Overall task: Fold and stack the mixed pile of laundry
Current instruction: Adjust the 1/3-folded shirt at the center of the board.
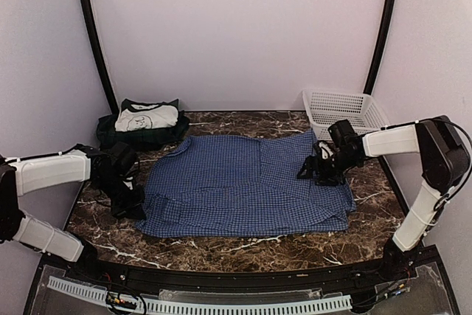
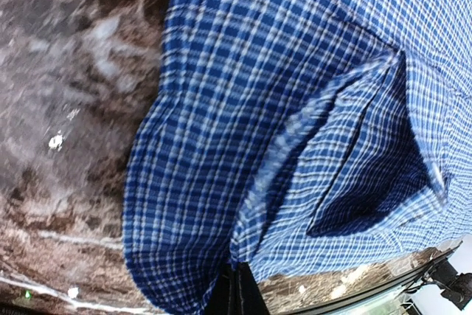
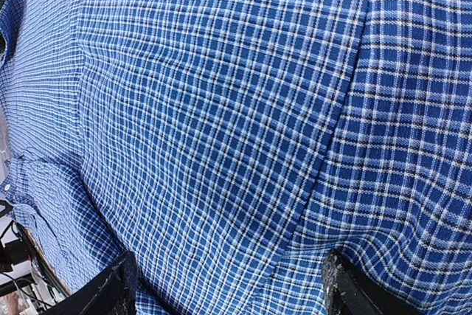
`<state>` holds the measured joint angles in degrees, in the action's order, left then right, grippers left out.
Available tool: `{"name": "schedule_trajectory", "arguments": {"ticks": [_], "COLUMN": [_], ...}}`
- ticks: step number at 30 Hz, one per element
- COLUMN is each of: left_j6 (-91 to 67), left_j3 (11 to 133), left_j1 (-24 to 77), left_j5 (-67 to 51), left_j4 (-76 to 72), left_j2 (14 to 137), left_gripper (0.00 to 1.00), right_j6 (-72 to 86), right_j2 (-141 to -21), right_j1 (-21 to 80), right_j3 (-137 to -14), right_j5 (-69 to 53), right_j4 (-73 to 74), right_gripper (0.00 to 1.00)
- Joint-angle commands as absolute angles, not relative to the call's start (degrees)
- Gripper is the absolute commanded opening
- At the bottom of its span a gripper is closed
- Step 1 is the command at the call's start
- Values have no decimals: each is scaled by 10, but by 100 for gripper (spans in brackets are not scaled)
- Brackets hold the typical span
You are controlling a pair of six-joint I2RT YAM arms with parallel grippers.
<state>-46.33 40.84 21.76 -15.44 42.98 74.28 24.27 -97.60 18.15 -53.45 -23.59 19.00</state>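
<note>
Where the left gripper [image 1: 134, 208] sits: low at the left edge of the blue-and-white check shirt [image 1: 243, 189], jaws pressed together and pinching the fabric rim; in its wrist view the dark fingers [image 2: 237, 294] show at the bottom with the cloth [image 2: 258, 108] rising out of them.
Right gripper [image 1: 313, 173]: over the shirt's right part, jaws spread wide and holding nothing; its wrist view shows one finger at each side with checked cloth [image 3: 221, 108] between; whether the tips touch the fabric cannot be told.
Shirt: spread flat between the two grippers, a sleeve folded across its front.
Desk [image 1: 221, 250]: dark marbled top, bare in front of both grippers.
White garment with dark green trim [image 1: 146, 117]: folded, beyond the left gripper, lying on a dark green plaid garment [image 1: 110, 135].
White lattice basket [image 1: 324, 105]: beyond the right gripper, just past the shirt's far right corner.
</note>
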Motion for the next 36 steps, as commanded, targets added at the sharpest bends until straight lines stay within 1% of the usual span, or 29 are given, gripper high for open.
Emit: {"name": "schedule_trajectory", "arguments": {"ticks": [1,6,13,15,16,17,18,19,20,21,22,23,24,27,29,30,32,33,36], "left_j6": [-477,-475,-473,-476,-477,-480,-482,-483,-481,-470,-464,-446,-430,-359,-333,-327,-331,-332,-334], "left_j3": [424,422,406,404,407,410,423,431,450,462,487,508,517,549,554,552,542,540,543], "left_j1": [220,220,218,215,210,209,209,208,208,208,208,208,209,222,231,234,252,265,287], "left_j5": [-140,-123,-135,-138,-134,-127,-112,-101,-75,-63,-43,-39,-61,-107,-158,-203,-235,-241,-244], "left_j4": [520,581,570,562,562,564,565,565,564,562,561,549,537,483,438,417,355,322,288], "left_j2": [699,686,710,715,712,708,697,691,681,677,673,673,677,693,704,711,726,735,797], "left_gripper": [0,0,0,8,17,22,31,34,40,42,49,51,54,56,58,61,62,63,61], "right_j6": [245,247,245,241,240,240,239,237,235,230,222,214,204,189,195,204,228,241,281], "right_j2": [-998,-1008,-1005,-990,-978,-962,-945,-924,-903,-883,-862,-845,-827,-785,-770,-764,-759,-762,-780], "right_j1": [176,176,176,176,176,177,177,177,177,177,176,177,177,182,194,207,240,255,281], "right_j3": [-531,-541,-542,-540,-537,-536,-536,-538,-541,-547,-555,-563,-571,-575,-565,-552,-532,-522,-483], "right_j5": [-238,-239,-239,-242,-252,-259,-261,-259,-252,-241,-231,-225,-228,-276,-318,-336,-365,-371,-399], "right_j4": [183,193,203,209,209,211,218,225,236,250,264,278,290,308,308,299,275,263,210], "right_gripper": [84,85,86,86,86,86,86,86,87,87,88,89,89,89,87,86,85,85,82]}}
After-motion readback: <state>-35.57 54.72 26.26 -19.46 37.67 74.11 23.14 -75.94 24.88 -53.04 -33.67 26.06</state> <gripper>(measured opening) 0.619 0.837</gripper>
